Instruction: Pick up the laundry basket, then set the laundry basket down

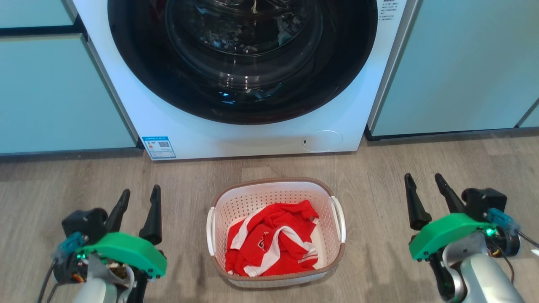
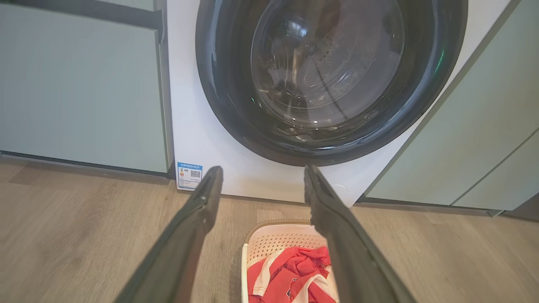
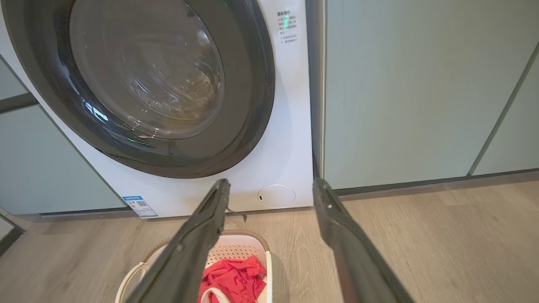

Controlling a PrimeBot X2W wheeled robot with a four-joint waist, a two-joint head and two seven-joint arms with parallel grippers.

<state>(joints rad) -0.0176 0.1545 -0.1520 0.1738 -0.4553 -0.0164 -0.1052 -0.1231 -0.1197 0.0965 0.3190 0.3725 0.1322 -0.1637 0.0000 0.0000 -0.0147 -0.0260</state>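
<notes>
- Far left: pale green cabinet front (image 1: 50, 92), smooth and matt, flat-panelled.
- Left gripper (image 1: 141, 190): seen at the lower left of the head view. Its two long dark tapered fingers are spread apart with nothing between them. It is held over bare floor, well apart from the basket's left handle.
- Floor (image 1: 379, 189): grey-brown wood-grain planks.
- Centre, rear: white washing machine (image 1: 252, 139), glossy, with a round dark-rimmed glass door (image 1: 244, 42). A small blue-edged label (image 1: 159, 147) is noted at the lower left of its front, and a round cover (image 1: 322, 141) at the lower right.
- Centre, front: laundry basket (image 1: 276, 182), standing on the floor just before the machine, between the two grippers, mouth upward.
  - It is rounded-rectangular, of white plastic perforated with small holes, with a brown band at the rim.
  - The white loop handles face left and right, and the far side runs parallel to the machine front.
  - The footprint appears wider than deep, so the long axis runs left to right.
  - A crumpled red and white garment (image 1: 273, 240) is lying inside.
- Right gripper (image 1: 422, 176): fingers likewise parted and empty, well clear of the right handle.
- Far right: a second pale green cabinet (image 1: 454, 67).
</notes>
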